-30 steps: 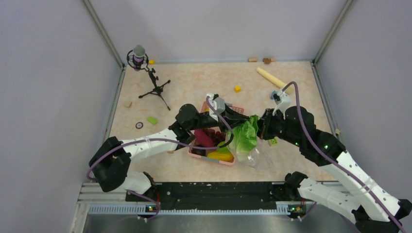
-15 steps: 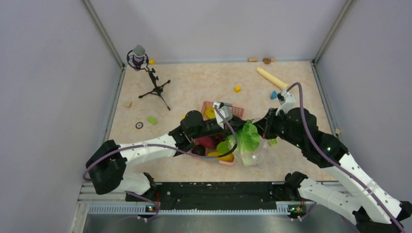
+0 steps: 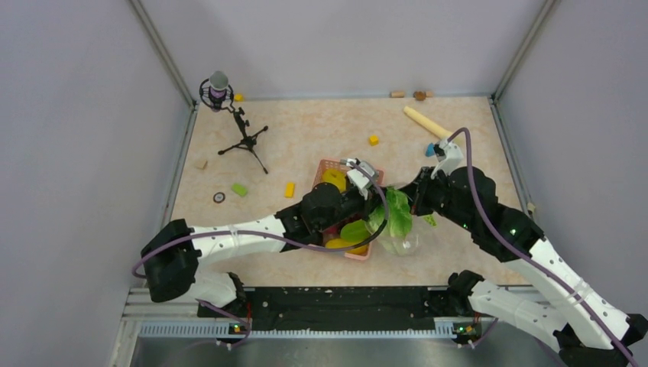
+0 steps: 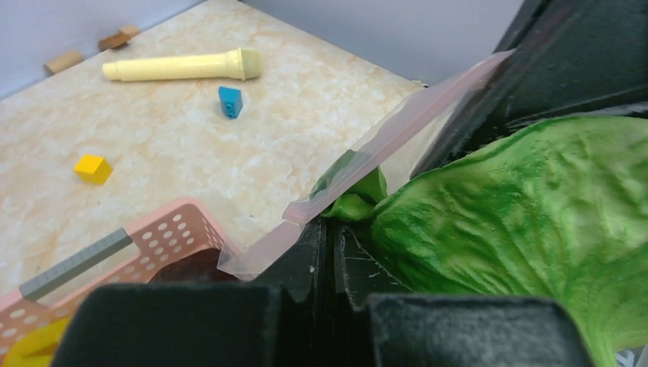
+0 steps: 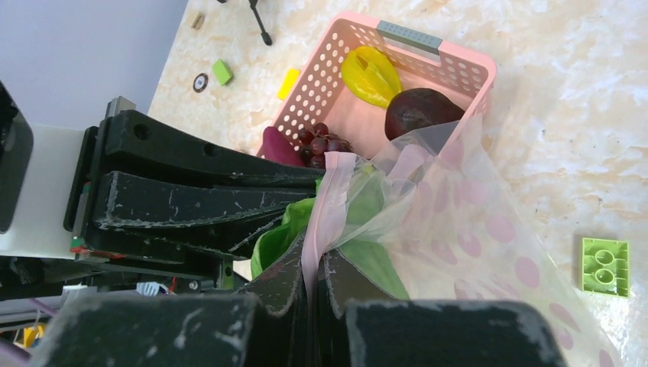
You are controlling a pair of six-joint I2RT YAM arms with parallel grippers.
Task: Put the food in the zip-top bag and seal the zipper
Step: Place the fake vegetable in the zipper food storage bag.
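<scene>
My right gripper (image 5: 321, 256) is shut on the pinkish zipper (image 5: 328, 206) and holds up the mouth of the clear zip-top bag (image 5: 474, 229), which stands right of the pink basket (image 3: 327, 164). My left gripper (image 4: 330, 229) is shut on a thin leaf of the green lettuce head (image 4: 527, 214) at that mouth, with the zipper (image 4: 397, 134) crossing just above its tips. From above, the lettuce (image 3: 397, 214) sits partly inside the bag (image 3: 403, 243). Yellow fruit (image 5: 370, 73), a dark purple-brown piece (image 5: 420, 111), grapes (image 5: 325, 145) and a magenta sweet potato (image 5: 279, 145) lie in the basket.
A beige rolling pin (image 3: 428, 122) and a blue block (image 3: 430, 151) lie behind the right arm. A green brick (image 5: 605, 265) sits beside the bag. A microphone tripod (image 3: 237, 130) stands at back left. Small yellow (image 3: 289, 189) and green (image 3: 239, 189) blocks lie left of the basket.
My left arm has stayed over the basket, lowering the lettuce at the bag mouth, where it now sits lower. The right gripper has kept its hold on the zipper edge.
</scene>
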